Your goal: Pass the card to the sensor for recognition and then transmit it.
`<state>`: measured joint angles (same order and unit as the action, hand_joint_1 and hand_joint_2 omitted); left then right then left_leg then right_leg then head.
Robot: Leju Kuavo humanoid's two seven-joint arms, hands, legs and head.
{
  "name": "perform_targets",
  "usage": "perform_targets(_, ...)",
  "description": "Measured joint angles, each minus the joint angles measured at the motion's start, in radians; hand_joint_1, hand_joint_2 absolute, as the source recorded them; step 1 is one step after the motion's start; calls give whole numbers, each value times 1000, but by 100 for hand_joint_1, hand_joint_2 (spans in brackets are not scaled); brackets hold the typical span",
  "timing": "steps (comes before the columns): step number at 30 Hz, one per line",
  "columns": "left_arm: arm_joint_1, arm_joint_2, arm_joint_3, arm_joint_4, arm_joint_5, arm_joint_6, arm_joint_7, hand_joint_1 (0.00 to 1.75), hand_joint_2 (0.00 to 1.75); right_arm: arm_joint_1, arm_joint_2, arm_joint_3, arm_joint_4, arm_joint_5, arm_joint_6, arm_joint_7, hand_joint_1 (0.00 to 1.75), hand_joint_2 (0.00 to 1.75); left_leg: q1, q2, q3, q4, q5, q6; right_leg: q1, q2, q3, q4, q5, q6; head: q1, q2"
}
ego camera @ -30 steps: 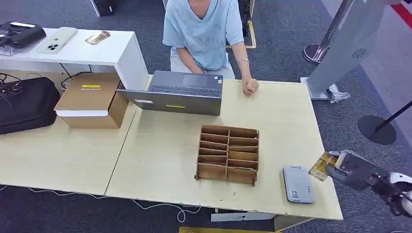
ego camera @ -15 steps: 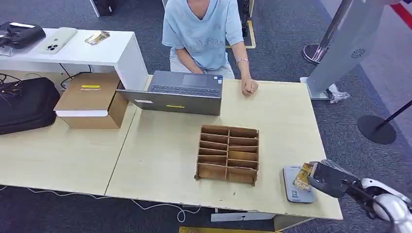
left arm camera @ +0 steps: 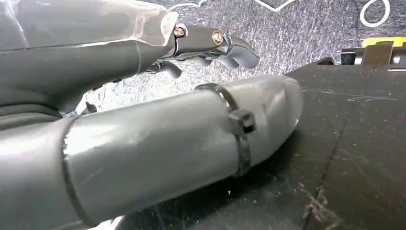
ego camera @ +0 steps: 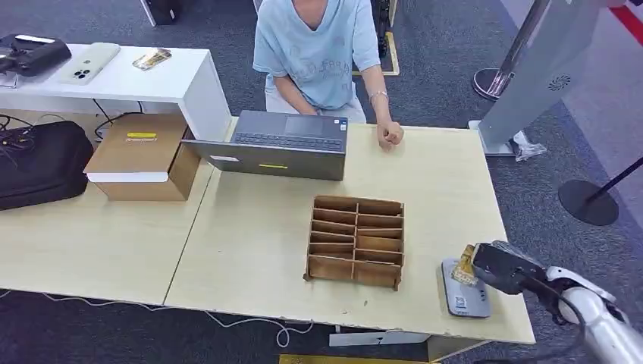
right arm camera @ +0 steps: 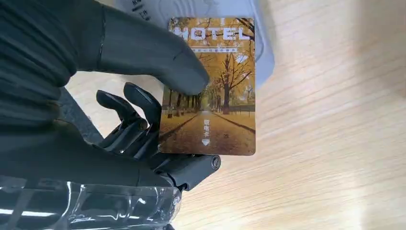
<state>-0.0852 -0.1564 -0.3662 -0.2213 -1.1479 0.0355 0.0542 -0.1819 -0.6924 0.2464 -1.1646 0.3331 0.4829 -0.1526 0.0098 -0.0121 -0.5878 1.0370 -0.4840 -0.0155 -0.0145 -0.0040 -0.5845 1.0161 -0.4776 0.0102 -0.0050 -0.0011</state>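
Note:
My right hand (ego camera: 500, 268) pinches a yellow hotel card (right arm camera: 213, 91) between thumb and fingers. The card (ego camera: 465, 264) hangs over the far part of the grey sensor pad (ego camera: 462, 292), which lies near the table's front right corner. In the right wrist view my right hand (right arm camera: 124, 115) has its thumb pressed on the card's face, with the sensor pad (right arm camera: 201, 9) just beyond it. A wooden slotted card box (ego camera: 355, 241) stands left of the sensor. My left hand (left arm camera: 210, 40) hangs over grey carpet, fingers curled, nothing in it.
A person in a light blue shirt (ego camera: 317, 45) sits across the table, fist (ego camera: 390, 134) resting on it beside an open laptop (ego camera: 282, 144). A cardboard box (ego camera: 144, 155) and black bag (ego camera: 42, 161) lie on the left. A grey kiosk stand (ego camera: 542, 68) rises at right.
My right hand has carried the card leftward from beyond the table's right edge to over the sensor pad. The person and the table objects have stayed put.

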Motion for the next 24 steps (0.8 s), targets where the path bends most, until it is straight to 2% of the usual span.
perform_targets(6, 0, 0, 2, 0, 0, 6, 1, 0, 0, -43, 19, 20, 69, 14, -13, -2, 175, 175, 0, 0, 0, 0, 0, 0, 0, 0, 0, 0, 0, 0, 0, 0)
perform_targets(24, 0, 0, 16, 0, -4, 3, 2, 0, 0, -61, 27, 33, 109, 22, -13, -15, 175, 175, 0, 0, 1, 0, 0, 0, 0, 0, 1, 0, 0, 0, 0, 0)
